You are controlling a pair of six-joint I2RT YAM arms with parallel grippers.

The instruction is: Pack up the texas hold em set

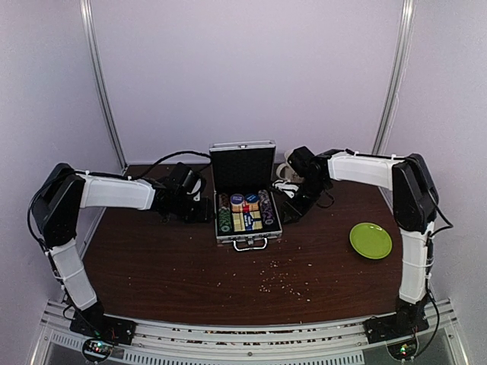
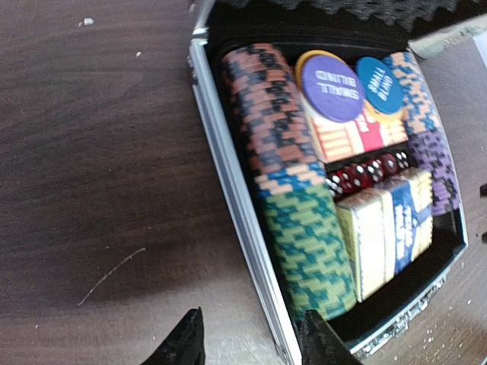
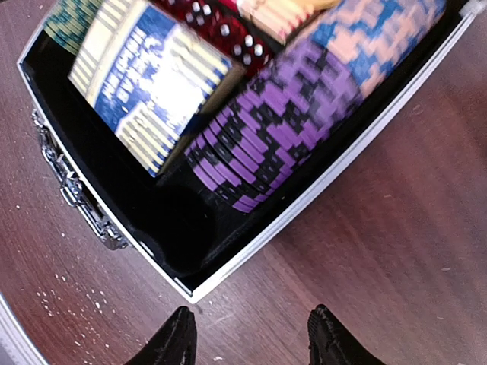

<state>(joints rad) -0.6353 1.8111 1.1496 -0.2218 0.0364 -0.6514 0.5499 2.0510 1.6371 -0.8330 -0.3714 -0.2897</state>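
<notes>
Nearest the bases, crumbs (image 1: 283, 283) lie on the table (image 1: 167, 266), with a green plate (image 1: 370, 240) well to the right. At the middle the case (image 1: 247, 237) is open, with chips (image 2: 281, 144), dice (image 2: 365, 171) and card box (image 3: 148, 76) inside. I judge only the upright lid (image 1: 242, 163) remains to be closed. The left end effector (image 2: 251, 342) and right end effector (image 3: 247, 338) flank the case, both spread wide and holding nothing. The arms stand close to the lid's sides.

The whole worktop (image 1: 190, 266) is seen from high above its near edge, facing the far edge, while the open case (image 1: 242, 166) (image 2: 228, 175) (image 3: 175, 228), shared by all views, is viewed closely from either side by the wrist cameras.
</notes>
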